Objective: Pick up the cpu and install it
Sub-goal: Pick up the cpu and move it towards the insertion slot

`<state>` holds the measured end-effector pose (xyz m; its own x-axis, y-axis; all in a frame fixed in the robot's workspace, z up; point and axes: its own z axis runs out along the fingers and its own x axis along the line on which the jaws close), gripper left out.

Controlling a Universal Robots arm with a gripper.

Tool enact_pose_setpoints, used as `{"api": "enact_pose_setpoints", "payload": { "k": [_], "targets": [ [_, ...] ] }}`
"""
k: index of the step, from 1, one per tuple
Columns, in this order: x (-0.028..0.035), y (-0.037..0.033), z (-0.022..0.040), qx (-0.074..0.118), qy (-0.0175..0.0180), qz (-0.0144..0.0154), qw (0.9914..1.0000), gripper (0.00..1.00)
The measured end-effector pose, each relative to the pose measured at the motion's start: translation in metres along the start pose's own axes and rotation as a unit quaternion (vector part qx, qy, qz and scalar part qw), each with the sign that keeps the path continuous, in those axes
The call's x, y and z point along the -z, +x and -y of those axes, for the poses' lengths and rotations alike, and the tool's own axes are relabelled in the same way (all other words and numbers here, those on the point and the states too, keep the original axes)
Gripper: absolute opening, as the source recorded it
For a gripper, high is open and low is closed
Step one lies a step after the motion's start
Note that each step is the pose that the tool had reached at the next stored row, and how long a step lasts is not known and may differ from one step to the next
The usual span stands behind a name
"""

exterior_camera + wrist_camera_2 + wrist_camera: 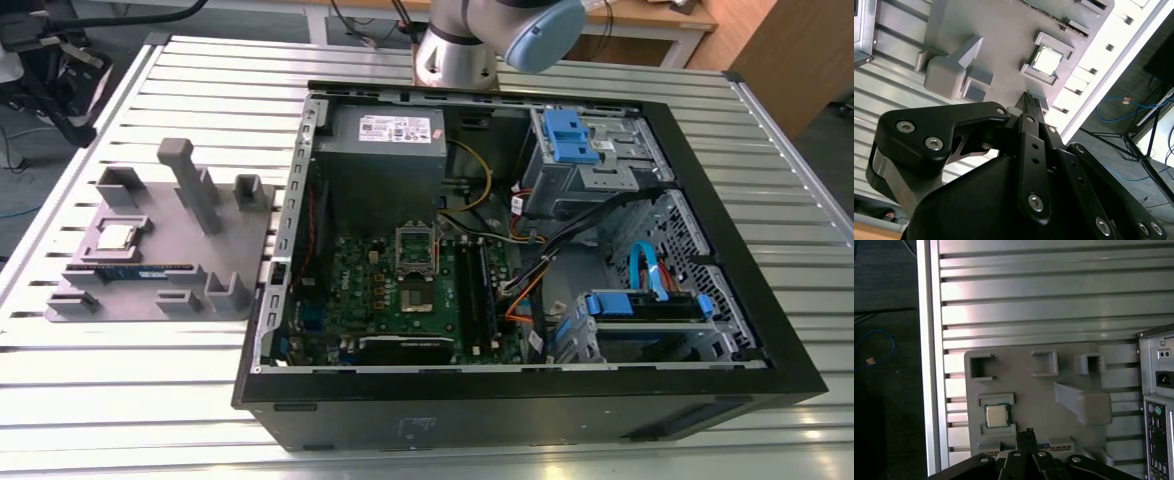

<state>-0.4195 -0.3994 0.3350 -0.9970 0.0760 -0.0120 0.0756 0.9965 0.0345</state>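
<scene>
Task barely begun: we see the cpu [116, 236] lying in its pocket on the grey tray [200, 255], on the table [160, 400] at the exterior view's left of the open PC case [534, 400]. In both wrist views the fingers [1025, 442] are together and empty, near the cpu. The exterior view adds the motherboard socket [415, 250], apparently w/o a chip.

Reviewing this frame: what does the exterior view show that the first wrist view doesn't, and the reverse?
Exterior view: the inside of the open computer case, with the green motherboard, its silver socket frame, the blue drive brackets, and the arm behind the case. First wrist view: the gripper, shut and empty, above the gray holder plate, apart from the cpu, plus the case's rear port panel. Both: the cpu in its pocket on the plate, on the slatted table.
</scene>
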Motion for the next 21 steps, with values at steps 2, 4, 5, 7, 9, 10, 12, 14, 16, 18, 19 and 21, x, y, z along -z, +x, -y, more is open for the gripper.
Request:
{"api": "enact_pose_setpoints", "payload": {
  "k": [2,4,5,7,9,10,12,14,16,18,19,21],
  "targets": [
    [-0.0005,0.0011,0.0001,0.0,0.0,0.0,1.0,0.11],
    [-0.001,0.0023,0.0002,0.0,0.0001,0.0,1.0,0.11],
    [-0.0012,0.0029,0.0003,0.0,0.0001,0.0,1.0,0.11],
    [-0.0016,0.0041,0.0004,0.0,0.0001,0.0,1.0,0.11],
    [-0.0021,0.0053,0.0005,0.0,0.0002,0.0,1.0,0.11],
    [-0.0023,0.0059,0.0005,0.0,0.0002,0.0001,1.0,0.11],
    [-0.0027,0.0071,0.0006,0.0,0.0002,0.0,1.0,0.11],
    [-0.0032,0.0084,0.0008,0.0,0.0002,0.0,1.0,0.11],
    [-0.0036,0.0097,0.0009,0.0,0.0002,0.0,1.0,0.11],
    [-0.0039,0.0113,0.001,0.0,0.0002,0.0,1.0,0.11],
    [-0.004,0.012,0.0011,0.0,0.0002,0.0,1.0,0.11],
    [-0.0041,0.0129,0.0012,0.0,0.0002,0.0,1.0,0.11]
  ]
}}
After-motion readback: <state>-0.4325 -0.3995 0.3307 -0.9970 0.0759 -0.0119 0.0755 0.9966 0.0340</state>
